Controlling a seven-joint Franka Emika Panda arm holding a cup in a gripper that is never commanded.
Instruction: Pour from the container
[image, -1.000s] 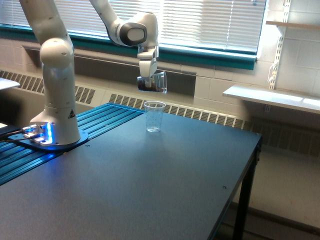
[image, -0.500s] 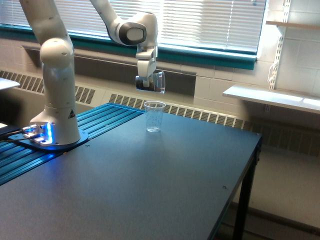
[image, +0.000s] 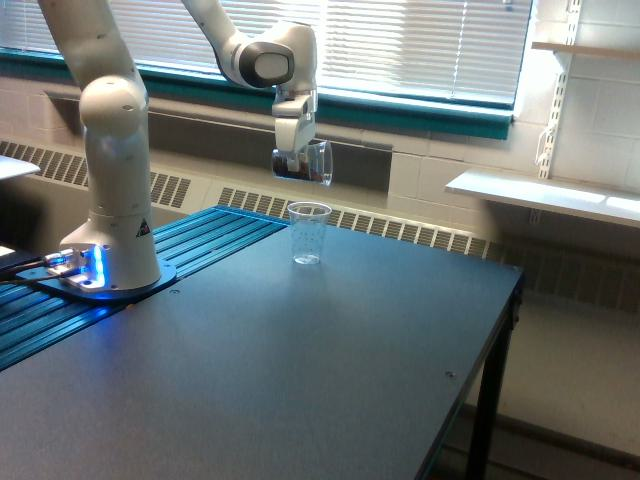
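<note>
Container (image: 312, 163) lies almost on its side in my closed pincer (image: 292, 165), above the speckled cup (image: 308, 233) on the counter (image: 300, 360); I judge pouring is underway, outcome unclear.

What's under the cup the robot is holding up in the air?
Below the held container, gripped by the gripper, stands a second clear cup with speckled markings, upright on the dark table. Whether either cup holds anything cannot be made out.

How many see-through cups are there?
2. One clear plastic cup is up in the robot's gripper, tipped on its side. The other, a clear speckled cup, stands upright on the dark table below it.
</note>
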